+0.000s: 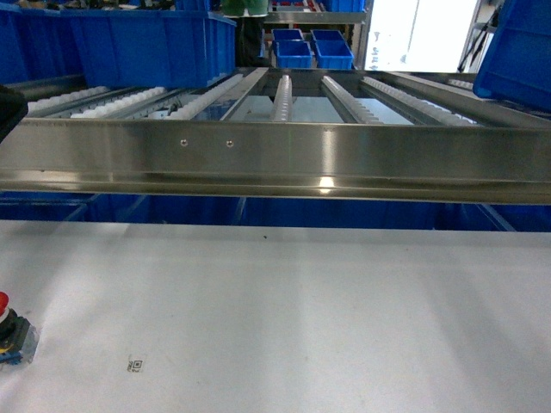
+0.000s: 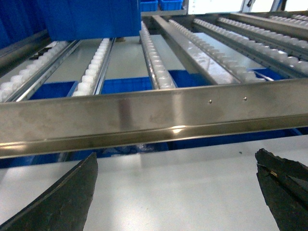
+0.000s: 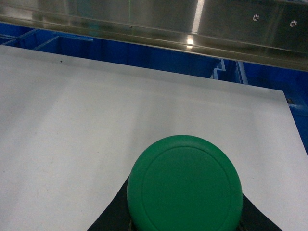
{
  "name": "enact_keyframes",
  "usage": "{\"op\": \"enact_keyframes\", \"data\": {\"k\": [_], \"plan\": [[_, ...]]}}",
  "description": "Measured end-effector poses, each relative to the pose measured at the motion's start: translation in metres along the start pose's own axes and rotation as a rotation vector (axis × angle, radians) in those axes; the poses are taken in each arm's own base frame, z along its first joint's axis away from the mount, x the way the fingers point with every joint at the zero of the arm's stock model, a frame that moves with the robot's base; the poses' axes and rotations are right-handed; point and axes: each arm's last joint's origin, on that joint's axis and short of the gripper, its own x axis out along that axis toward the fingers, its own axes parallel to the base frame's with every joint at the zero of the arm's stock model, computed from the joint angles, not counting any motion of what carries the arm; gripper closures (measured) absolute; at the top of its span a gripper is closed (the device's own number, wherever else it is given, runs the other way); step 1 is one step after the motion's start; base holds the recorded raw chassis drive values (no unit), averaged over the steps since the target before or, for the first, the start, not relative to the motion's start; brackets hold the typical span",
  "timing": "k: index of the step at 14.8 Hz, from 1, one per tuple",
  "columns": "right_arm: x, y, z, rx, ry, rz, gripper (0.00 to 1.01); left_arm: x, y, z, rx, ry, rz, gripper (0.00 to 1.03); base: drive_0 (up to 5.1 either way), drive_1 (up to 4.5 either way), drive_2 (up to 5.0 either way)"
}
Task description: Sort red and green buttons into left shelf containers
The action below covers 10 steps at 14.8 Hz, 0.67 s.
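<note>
- Green button (image 3: 184, 185) fills the bottom of the right wrist view, its round cap facing the camera, with dark finger (image 3: 113, 214) edges showing on either side; the right gripper (image 3: 185, 211) appears to be pinching it, held above the white table (image 3: 96, 120).
- Red button (image 1: 10, 331) sits on the table at the far left edge of the head view, partly cut off, with nothing touching it.
- Left gripper (image 2: 178, 192) is spread wide with nothing between its dark fingertips (image 2: 67, 197), facing the steel rail (image 2: 154, 120) of the roller shelf.
- Two big blue bins stand on the shelf's left side, behind the rail.
- Risks, as I judge them: the green button could knock the rail on its way over and slip loose; the hold is mostly hidden, so its firmness is unclear.
- Reaching the red one near the table edge could nudge it off.
</note>
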Motion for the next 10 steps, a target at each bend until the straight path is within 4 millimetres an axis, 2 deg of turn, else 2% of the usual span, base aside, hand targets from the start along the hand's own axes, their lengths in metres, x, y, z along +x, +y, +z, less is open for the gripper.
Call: {"op": "enact_keyframes", "data": {"k": [2,4,7,10], "plan": [[0.000,0.000,0.000,0.000,-0.002,-0.001,0.75,0.001,0.003,-0.018,-0.006,0.060,0.100,0.05,0.0,0.00,0.0],[0.000,0.000,0.000,0.000,-0.002,-0.001,0.75,0.013,0.009,-0.040,-0.024,0.136,0.176,0.05,0.0,0.00,0.0],[0.000,0.000,0.000,0.000,-0.002,-0.001,0.75,0.032,0.009,-0.065,-0.069,0.278,0.191,0.05,0.0,0.00,0.0],[0.000,0.000,0.000,0.000,-0.002,-0.001,0.75,0.049,0.011,-0.075,-0.106,0.321,0.217,0.05,0.0,0.00,0.0]]}}
